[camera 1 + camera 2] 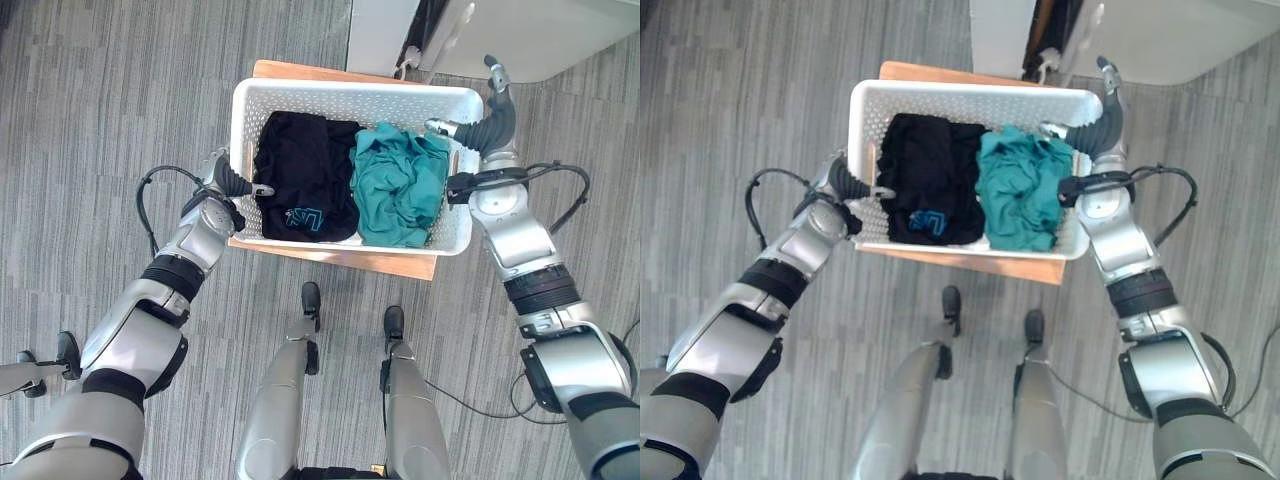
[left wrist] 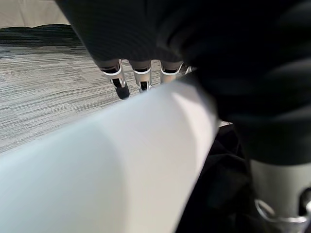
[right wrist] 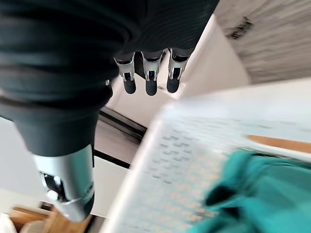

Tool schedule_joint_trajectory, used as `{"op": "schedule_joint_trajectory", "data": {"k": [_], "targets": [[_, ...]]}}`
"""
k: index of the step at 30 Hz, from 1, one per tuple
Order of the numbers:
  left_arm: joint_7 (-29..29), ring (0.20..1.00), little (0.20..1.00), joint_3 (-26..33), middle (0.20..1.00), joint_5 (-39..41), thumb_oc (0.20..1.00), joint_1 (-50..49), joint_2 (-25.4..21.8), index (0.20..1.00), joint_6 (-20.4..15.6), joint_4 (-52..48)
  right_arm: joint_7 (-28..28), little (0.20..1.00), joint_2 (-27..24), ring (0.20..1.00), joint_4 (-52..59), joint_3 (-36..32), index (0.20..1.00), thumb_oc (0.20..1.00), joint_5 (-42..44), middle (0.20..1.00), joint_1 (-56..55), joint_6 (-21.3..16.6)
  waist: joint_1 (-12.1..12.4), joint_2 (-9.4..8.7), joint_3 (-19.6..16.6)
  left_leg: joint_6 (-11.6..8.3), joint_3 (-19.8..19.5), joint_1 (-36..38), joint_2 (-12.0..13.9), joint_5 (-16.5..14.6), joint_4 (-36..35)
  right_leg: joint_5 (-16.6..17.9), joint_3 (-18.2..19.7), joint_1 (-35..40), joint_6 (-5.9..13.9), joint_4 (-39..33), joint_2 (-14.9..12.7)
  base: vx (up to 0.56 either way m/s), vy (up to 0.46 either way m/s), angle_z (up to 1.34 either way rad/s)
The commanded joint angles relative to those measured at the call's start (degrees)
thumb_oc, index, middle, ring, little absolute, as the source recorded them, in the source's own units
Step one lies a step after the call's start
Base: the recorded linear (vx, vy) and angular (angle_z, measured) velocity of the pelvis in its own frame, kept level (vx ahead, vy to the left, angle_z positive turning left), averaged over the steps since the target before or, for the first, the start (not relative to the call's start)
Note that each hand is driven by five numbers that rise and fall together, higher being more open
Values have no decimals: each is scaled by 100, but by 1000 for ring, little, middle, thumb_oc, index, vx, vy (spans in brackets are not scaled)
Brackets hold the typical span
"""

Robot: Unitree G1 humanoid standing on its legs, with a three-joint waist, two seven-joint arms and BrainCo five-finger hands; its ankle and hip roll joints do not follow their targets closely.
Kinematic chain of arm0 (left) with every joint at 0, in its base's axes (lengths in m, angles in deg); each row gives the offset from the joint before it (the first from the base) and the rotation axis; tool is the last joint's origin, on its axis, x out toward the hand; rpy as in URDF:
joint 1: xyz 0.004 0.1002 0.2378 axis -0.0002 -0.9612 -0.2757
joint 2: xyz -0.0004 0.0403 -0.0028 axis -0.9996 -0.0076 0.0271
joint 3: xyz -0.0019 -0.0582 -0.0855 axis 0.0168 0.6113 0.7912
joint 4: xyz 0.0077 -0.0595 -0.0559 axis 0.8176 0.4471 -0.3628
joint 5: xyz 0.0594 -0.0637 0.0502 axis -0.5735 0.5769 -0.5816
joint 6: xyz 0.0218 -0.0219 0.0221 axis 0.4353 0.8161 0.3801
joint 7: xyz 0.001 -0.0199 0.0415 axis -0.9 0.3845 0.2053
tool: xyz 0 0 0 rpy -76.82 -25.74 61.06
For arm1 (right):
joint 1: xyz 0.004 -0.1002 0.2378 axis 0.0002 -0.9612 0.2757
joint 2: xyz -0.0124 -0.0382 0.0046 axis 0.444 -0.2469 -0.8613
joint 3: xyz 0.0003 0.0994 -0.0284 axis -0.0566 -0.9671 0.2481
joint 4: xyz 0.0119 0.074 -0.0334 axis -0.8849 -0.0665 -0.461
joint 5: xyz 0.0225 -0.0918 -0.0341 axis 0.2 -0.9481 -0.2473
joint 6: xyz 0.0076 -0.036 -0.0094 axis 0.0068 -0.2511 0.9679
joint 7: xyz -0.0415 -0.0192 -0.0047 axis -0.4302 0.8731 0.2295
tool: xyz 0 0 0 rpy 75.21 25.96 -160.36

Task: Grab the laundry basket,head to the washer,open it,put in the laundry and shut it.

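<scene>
L hand (image 1: pixel 232 181) at basket's left rim, fingers straight outside rim, thumb hooked inside wall – relaxed, not clenched
R hand (image 1: pixel 487 117) by right rim near far corner, fingers straight, clear of rim, holding nothing
White perforated plastic laundry basket (image 1: pixel 340 100), rectangular w/ rounded corners, sits on flat wooden board (image 1: pixel 400 265)
Inside: crumpled black garment (image 1: pixel 300 175) left, rumpled teal garment (image 1: pixel 400 185) right, touching
Grey striped carpet (image 1: pixel 90 110) around; white appliance (image 1: pixel 530 30) just beyond basket
</scene>
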Motion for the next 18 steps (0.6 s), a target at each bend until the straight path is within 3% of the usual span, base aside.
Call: {"op": "schedule_joint_trajectory", "data": {"k": [1,9,12,14,18], "targets": [[11,1000,1000,-156,1000,-228,1000,-75,388,1000,-51,388,39,1000,-76,1000,155,-182,1000,1000,18,1000,-40,-50,5,-123,-84,-149,-680,-342,-27,-1342,1040,638,-214,-97,93,-465,-439,0,0,0],[-14,1000,1000,-70,1000,-233,1000,-158,439,1000,44,334,251,1000,20,1000,-324,-169,1000,1000,-195,1000,-492,341,-40,-131,-72,-154,-694,-347,-26,-1323,1003,638,-221,-113,72,-459,-433,4,-5,3],[-1,1000,1000,25,1000,-239,1000,-190,394,1000,71,299,155,1000,-7,1000,-101,-382,1000,1000,-23,1000,-659,259,-75,-140,-60,-156,-695,-338,-25,-1322,989,640,-212,-118,71,-461,-424,0,0,0],[19,1000,1000,91,1000,-256,1000,-224,313,1000,61,318,-49,1000,-97,1000,739,-833,1000,1000,309,1000,-974,-90,-144,-169,-55,-159,-694,-327,-27,-1316,954,638,-200,-121,77,-470,-419,0,0,0],[7,1000,1000,93,1000,-320,1000,-276,184,1000,40,306,-289,1000,-236,1000,1672,-1335,1000,1000,294,1000,-1173,-446,-210,-179,-83,-153,-679,-381,-31,-1280,956,673,-183,-176,89,-467,-423,0,0,0]]}}
